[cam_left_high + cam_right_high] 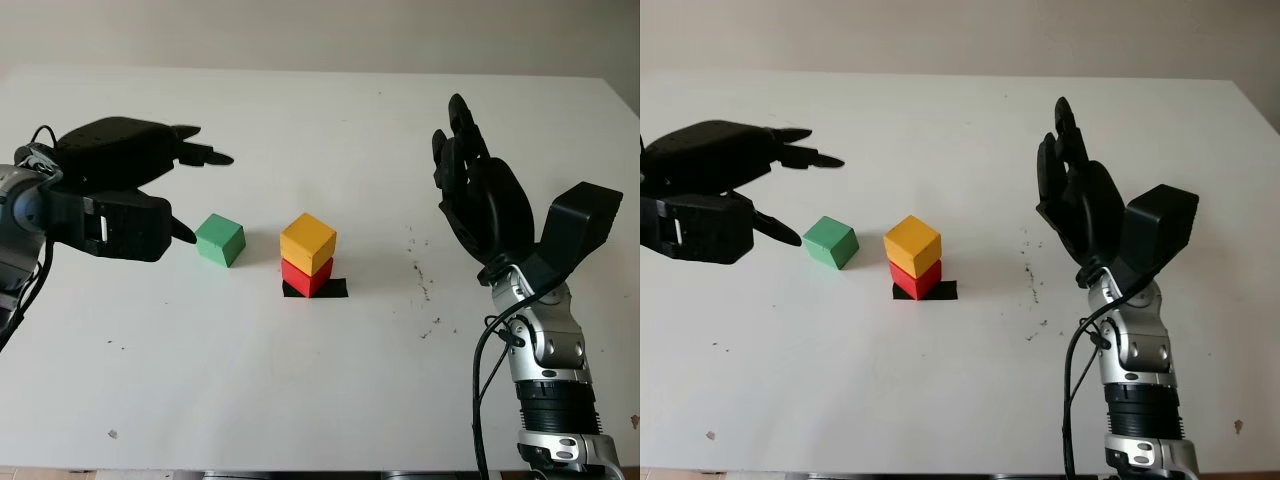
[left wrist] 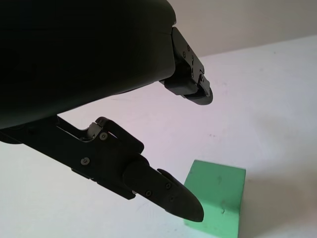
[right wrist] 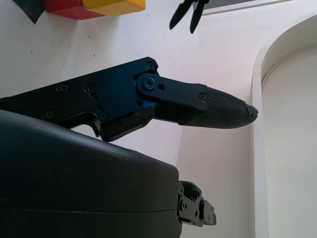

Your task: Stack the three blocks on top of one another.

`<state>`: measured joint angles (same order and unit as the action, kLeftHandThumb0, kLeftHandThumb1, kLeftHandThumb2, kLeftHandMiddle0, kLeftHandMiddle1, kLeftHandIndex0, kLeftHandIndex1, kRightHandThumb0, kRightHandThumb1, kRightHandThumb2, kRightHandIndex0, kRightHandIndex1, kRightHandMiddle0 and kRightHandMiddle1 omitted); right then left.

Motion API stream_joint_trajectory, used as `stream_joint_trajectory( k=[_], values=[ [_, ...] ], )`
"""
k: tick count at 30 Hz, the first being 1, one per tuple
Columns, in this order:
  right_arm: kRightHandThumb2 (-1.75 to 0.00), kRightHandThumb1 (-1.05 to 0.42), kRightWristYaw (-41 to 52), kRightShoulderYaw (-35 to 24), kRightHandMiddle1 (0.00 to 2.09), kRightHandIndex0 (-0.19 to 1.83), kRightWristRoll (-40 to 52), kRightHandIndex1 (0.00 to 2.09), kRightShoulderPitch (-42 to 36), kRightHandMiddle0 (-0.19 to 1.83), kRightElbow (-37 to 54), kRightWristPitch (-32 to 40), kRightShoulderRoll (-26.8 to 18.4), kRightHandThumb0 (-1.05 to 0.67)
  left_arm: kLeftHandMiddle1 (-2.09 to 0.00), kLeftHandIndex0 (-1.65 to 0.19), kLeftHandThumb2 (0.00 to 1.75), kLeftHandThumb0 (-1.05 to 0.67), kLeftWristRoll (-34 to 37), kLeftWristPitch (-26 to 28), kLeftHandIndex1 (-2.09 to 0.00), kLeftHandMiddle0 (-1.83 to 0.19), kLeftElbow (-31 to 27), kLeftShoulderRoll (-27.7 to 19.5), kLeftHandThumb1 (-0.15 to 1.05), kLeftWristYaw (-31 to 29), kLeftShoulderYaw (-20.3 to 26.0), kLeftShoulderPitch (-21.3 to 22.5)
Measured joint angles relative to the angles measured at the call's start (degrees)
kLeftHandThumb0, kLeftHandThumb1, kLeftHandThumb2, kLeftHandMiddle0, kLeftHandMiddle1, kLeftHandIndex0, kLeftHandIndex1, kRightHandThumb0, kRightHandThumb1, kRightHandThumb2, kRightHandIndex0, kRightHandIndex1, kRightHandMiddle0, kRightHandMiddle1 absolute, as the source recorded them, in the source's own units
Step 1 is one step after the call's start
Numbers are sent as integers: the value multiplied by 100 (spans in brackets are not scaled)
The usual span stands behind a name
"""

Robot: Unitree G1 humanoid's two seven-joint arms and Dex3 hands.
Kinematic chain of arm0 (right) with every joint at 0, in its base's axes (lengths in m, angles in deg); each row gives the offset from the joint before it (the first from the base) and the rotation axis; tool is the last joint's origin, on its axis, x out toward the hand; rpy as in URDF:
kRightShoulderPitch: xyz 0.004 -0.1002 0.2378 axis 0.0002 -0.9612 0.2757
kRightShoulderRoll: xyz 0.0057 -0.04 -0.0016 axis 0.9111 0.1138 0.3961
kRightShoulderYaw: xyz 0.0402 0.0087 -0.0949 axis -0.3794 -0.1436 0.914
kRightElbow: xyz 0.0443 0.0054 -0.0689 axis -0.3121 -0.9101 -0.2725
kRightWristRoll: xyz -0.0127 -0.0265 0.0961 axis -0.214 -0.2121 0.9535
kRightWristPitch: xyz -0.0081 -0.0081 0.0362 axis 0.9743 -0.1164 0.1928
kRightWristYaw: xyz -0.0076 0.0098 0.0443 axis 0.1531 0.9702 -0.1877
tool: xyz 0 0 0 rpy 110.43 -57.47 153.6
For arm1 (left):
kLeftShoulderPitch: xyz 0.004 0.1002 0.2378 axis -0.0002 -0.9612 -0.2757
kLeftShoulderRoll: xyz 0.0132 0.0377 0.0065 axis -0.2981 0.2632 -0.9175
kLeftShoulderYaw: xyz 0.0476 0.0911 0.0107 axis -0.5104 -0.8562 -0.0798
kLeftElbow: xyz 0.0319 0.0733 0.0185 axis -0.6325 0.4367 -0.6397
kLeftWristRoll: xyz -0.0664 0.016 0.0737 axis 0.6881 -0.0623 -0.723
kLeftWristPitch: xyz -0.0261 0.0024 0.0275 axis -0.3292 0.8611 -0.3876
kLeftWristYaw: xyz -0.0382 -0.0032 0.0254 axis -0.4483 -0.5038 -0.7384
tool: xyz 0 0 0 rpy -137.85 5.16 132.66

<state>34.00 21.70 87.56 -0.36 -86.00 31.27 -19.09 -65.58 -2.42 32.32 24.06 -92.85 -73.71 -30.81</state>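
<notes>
A yellow block (image 1: 307, 241) sits on a red block (image 1: 305, 276), which stands on a black tape mark (image 1: 331, 289) at the table's middle. A green block (image 1: 220, 240) stands alone on the table just left of that stack. My left hand (image 1: 205, 198) is open, hovering just left of the green block without touching it. In the left wrist view one of its fingertips (image 2: 174, 197) points at the green block (image 2: 217, 198). My right hand (image 1: 462, 150) is open and raised to the right of the stack, holding nothing. The right wrist view catches the yellow block (image 3: 114, 5) and red block (image 3: 64, 7).
The white table (image 1: 300, 400) stretches wide on all sides of the blocks. Small dark specks (image 1: 425, 285) dot it between the stack and the right arm. A pale wall (image 1: 300, 30) runs behind the table's far edge.
</notes>
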Motion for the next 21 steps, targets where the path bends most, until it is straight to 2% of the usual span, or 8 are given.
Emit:
stream_joint_trajectory(
  k=[9, 17, 21],
  values=[
    [-62, -105, 26, 18, 0, -19, 0, 0, 0, -19, 2, 18, 29, -73, -5, -45, 6, -58, -218, -312, -6, -8, 560, 243, 80, 158, -255, 73],
    [-62, -105, 42, 21, 0, -19, -2, 0, 0, -19, 3, 39, 31, -73, -6, -45, 7, -55, -278, -316, -6, -9, 584, 346, 83, 358, -304, -79],
    [-61, -105, 55, 18, 0, -19, 5, 0, 0, -19, 3, 38, 30, -73, -7, -55, 6, -53, -359, -351, -12, -13, 586, 398, 84, 518, -384, -231]
  ],
)
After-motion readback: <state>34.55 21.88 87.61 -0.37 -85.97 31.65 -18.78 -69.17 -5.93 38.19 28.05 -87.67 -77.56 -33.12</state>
